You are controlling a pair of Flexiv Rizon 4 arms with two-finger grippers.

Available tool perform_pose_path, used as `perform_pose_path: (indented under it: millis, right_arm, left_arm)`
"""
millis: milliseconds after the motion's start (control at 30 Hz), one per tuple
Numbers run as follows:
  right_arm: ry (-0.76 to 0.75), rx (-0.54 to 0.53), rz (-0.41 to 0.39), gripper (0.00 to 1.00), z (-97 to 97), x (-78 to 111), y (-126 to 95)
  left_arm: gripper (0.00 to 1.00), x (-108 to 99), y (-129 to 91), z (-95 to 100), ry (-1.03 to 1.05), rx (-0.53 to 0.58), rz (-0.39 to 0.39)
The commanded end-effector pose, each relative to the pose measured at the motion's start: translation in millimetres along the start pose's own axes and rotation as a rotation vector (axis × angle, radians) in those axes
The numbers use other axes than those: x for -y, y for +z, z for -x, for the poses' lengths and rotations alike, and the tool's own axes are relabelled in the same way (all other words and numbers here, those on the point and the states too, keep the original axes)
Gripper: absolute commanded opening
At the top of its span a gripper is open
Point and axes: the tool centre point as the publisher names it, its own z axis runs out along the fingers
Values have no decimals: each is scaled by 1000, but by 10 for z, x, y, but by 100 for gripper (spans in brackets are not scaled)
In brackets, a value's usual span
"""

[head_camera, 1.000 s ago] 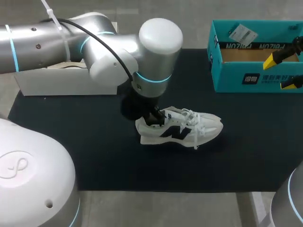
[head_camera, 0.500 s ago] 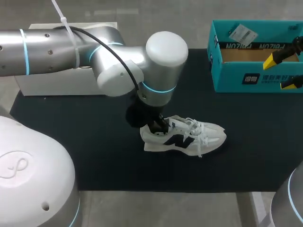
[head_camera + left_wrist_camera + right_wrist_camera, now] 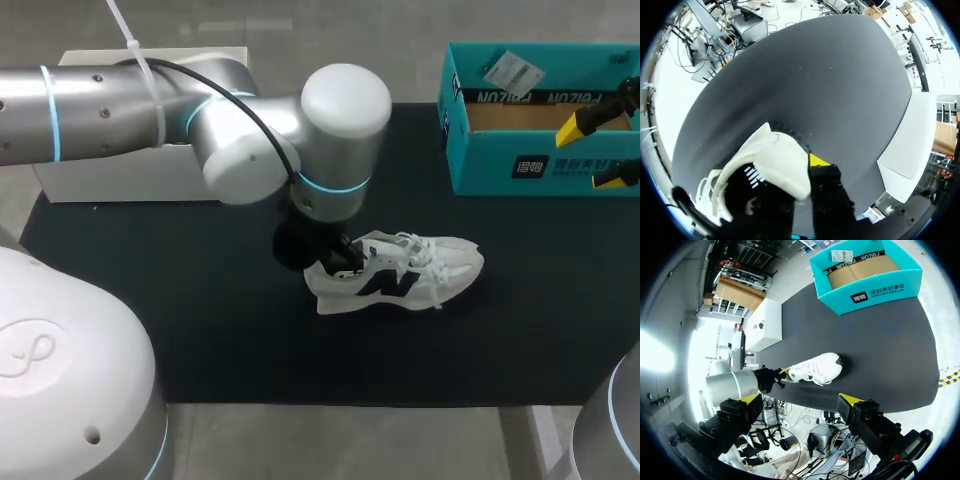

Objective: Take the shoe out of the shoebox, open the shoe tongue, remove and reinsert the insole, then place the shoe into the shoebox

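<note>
The shoe (image 3: 405, 275) sits just right of the frame's centre in the head view, upright on its sole on the black mat (image 3: 200, 320) that covers the tabletop. Its long axis runs nearly left to right across the frame, with the toe end slightly higher. The toe points toward the right edge and the heel toward the left. The side with the dark emblem faces the lower edge of the frame.

It is a white to cream sneaker with a pale sole, loose white laces over the tongue, and a dark lining in its mouth.

The left arm enters from the left edge, and its claw (image 3: 343, 262) comes down on the heel. In the left wrist view, one yellow fingertip (image 3: 819, 161) presses against the outside of the heel collar. The other finger goes into the shoe's mouth, where its tip is hidden. The claw is closed on the heel.

The teal shoebox (image 3: 500, 165) stands open in the upper right of the frame, with plain brown card inside, well apart from the shoe.

The right claw (image 3: 597, 150) hangs at the right edge, in front of the shoebox's near wall. Its two yellow tips are spread wide and hold nothing.

A white box (image 3: 110, 175) lies at the mat's upper left, partly hidden by the left arm.
</note>
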Motion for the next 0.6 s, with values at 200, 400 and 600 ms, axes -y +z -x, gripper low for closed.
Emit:
perform_pose_path:
  millis: [200, 400, 600]
  right_arm:
    - [2, 2, 1, 100, 0, 2, 8]
    - [2, 2, 1, 100, 0, 2, 8]
    - [2, 2, 1, 100, 0, 2, 8]
  left_arm:
    - [0, -16, 109, 30, 14, -18, -12]
    - [0, 1, 223, 70, 19, -28, -44]
    - [0, -4, 255, 100, 46, -33, -64]
